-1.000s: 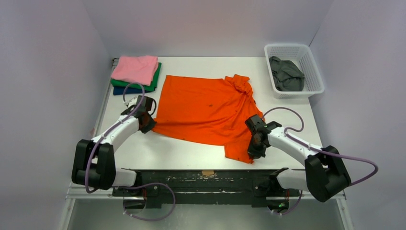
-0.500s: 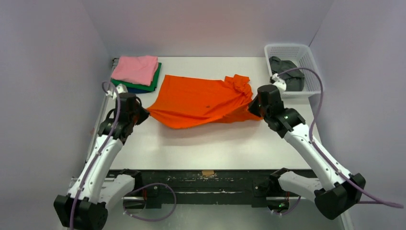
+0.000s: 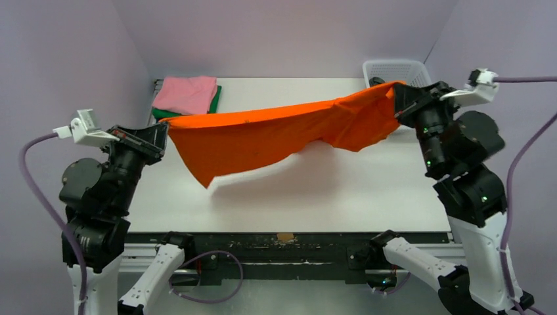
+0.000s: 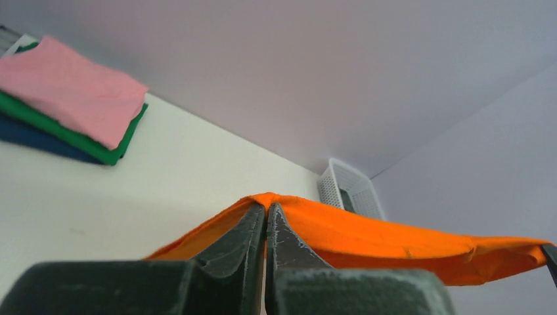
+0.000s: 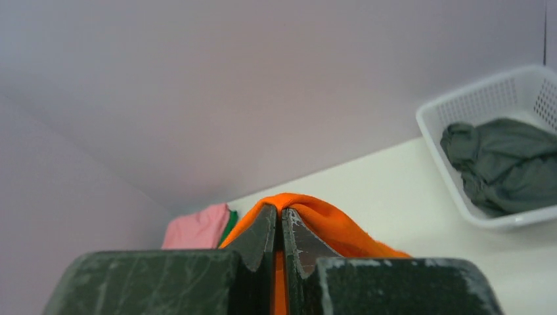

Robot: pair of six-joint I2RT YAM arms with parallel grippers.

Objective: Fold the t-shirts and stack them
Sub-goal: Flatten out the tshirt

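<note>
The orange t-shirt hangs stretched in the air above the table between both grippers. My left gripper is shut on its left end; the left wrist view shows the gripper with orange cloth pinched between the jaws. My right gripper is shut on its right end, and the right wrist view shows the gripper with cloth over the jaw tips. A folded stack lies at the back left: pink t-shirt on a green one; navy lies beneath.
A white lattice basket stands at the back right, partly hidden behind the right arm; it holds a crumpled dark grey shirt. Purple walls close in the white table on three sides.
Both arms have risen high and spread apart, lifting the orange t-shirt off the table into a taut hanging span. One second ago it lay flat with the grippers at its near corners.
</note>
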